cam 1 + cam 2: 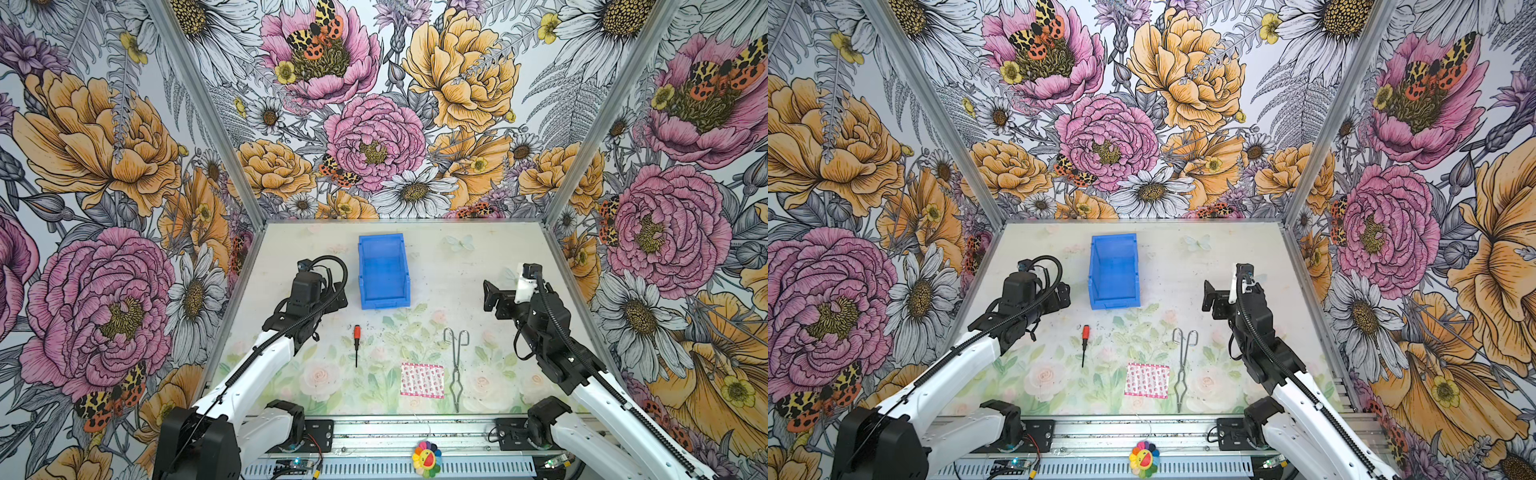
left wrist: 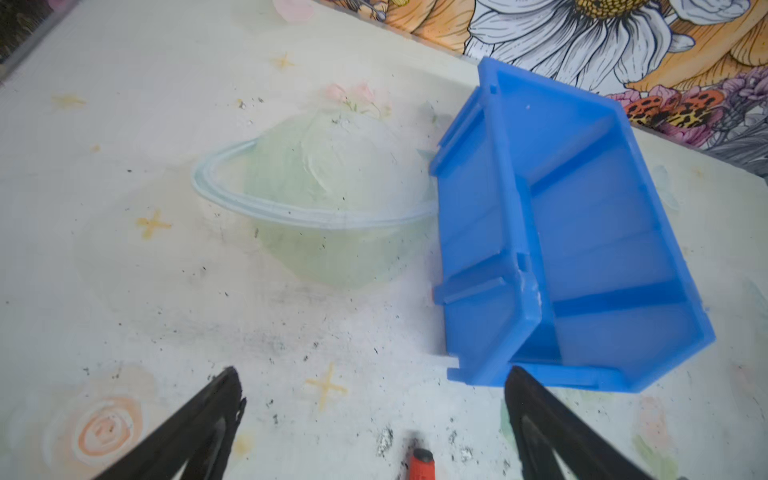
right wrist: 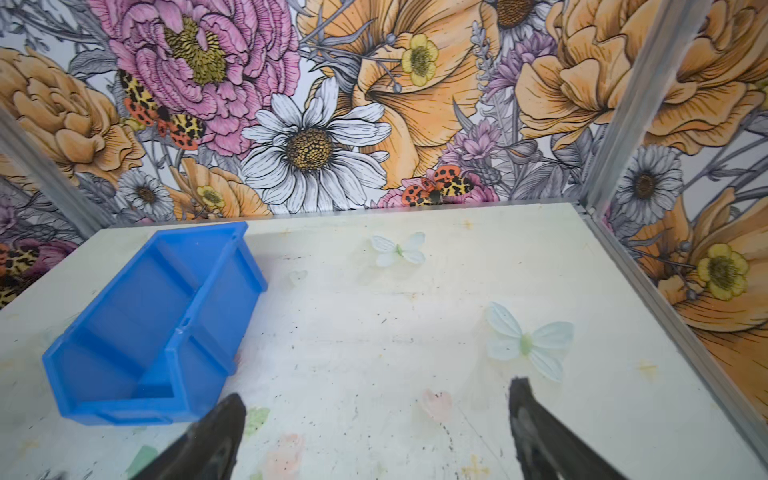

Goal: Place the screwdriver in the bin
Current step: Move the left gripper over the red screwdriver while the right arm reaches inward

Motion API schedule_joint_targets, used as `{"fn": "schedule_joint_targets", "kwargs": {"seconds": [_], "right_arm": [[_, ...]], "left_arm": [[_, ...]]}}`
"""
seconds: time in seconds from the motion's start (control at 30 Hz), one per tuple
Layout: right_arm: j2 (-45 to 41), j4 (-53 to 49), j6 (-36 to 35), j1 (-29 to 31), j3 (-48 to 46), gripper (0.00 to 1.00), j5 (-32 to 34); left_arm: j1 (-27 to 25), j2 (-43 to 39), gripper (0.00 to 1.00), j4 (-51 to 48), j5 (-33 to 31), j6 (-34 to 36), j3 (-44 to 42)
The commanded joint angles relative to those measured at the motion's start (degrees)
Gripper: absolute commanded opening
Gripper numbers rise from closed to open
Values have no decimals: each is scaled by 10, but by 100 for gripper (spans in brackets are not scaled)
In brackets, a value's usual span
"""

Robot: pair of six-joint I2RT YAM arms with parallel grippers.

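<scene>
Black left pincer (image 2: 374,374) agape, empty.

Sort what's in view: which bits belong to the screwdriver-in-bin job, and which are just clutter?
For the job:
- red-handled screwdriver, lying in front of the bin's low lip
- blue bin, empty

Lying about:
- metal tongs
- pink patterned square
- rainbow flower ornament
</scene>
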Motion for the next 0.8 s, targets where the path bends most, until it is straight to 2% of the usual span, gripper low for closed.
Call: {"fn": "schedule_joint_targets", "kwargs": {"seconds": [0.0,0.07,0.2,0.37,0.5,0.63,0.77], "right_arm": [[26,-49,-3,46,24,99,7],[54,-61,-4,63,38,100,-23],[107,-63,-9,91,56,99,-126],[121,-82,-31,139,76,100,-210],[123,-80,-67,178,67,99,-208],[120,-90,-112,217,75,100,-203],[108,-90,-163,247,70,100,-207]], "left_arm": [[-34,-12,99,-59,21,-54,11],[-62,-9,99,-64,9,-75,10],[-107,11,99,-77,-26,-138,21],[-149,29,99,-130,-62,-193,47],[-186,30,99,-172,-87,-224,48],[-198,37,99,-181,-70,-255,35],[-215,56,99,-180,-85,-268,37]]}}
